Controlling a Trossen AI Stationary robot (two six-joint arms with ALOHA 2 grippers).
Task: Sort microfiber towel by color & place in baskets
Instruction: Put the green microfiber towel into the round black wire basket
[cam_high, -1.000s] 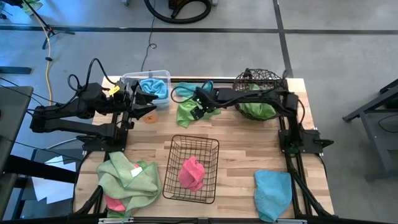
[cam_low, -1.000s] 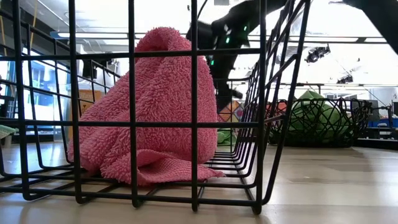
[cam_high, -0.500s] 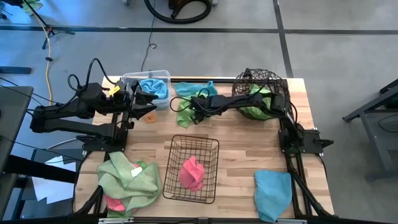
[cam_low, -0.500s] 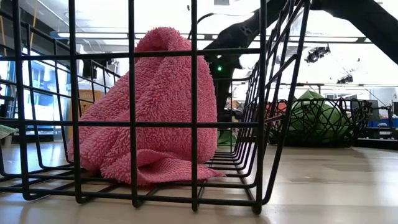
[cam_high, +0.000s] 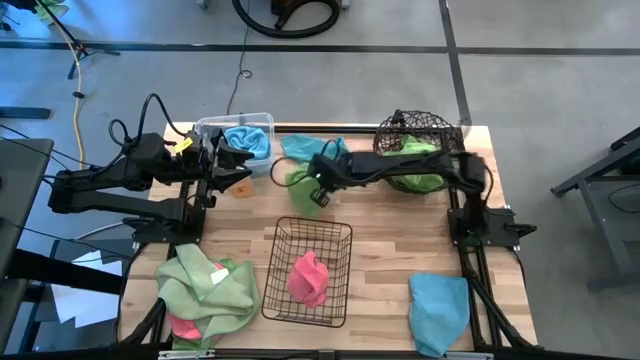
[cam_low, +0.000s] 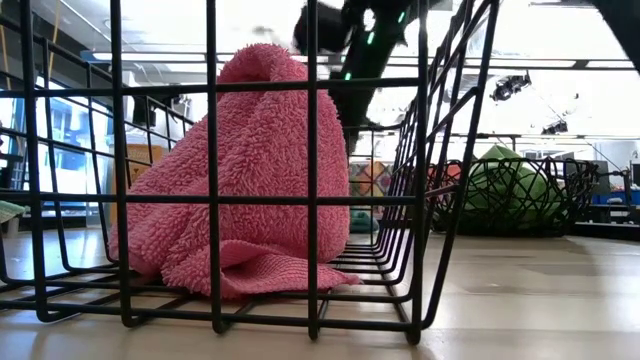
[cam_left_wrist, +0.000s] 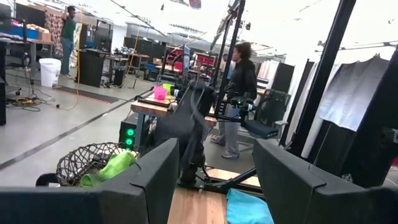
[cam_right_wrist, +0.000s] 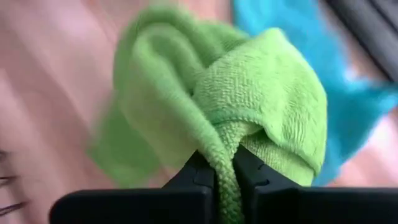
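The right arm reaches from its base at the right edge leftward across the far half of the table, and the right gripper (cam_high: 318, 190) has its fingers pinched tight on a fold of a lime green towel (cam_high: 300, 181), which bunches around the fingertips and hangs from them; its long axis cannot be told. Just beyond it, on the far side, a light blue towel (cam_high: 303, 147) lies on the wood. The left arm stretches in from the left, its left gripper (cam_high: 237, 165) beside the clear plastic bin (cam_high: 262, 122) at the far left, fingers held partly apart with nothing between them. The bin holds another blue towel (cam_high: 246, 141). The dark round wire basket (cam_high: 412, 127) at the far right holds green cloth (cam_high: 418, 174). The black rectangular wire basket (cam_high: 290, 235) near the middle holds one pink towel (cam_high: 308, 278), heaped upright. At the near left corner lies a pile of green towels (cam_high: 204, 287) over a pink one (cam_high: 184, 326). At the near right a blue towel (cam_high: 439, 310) lies flat, its length running near to far.
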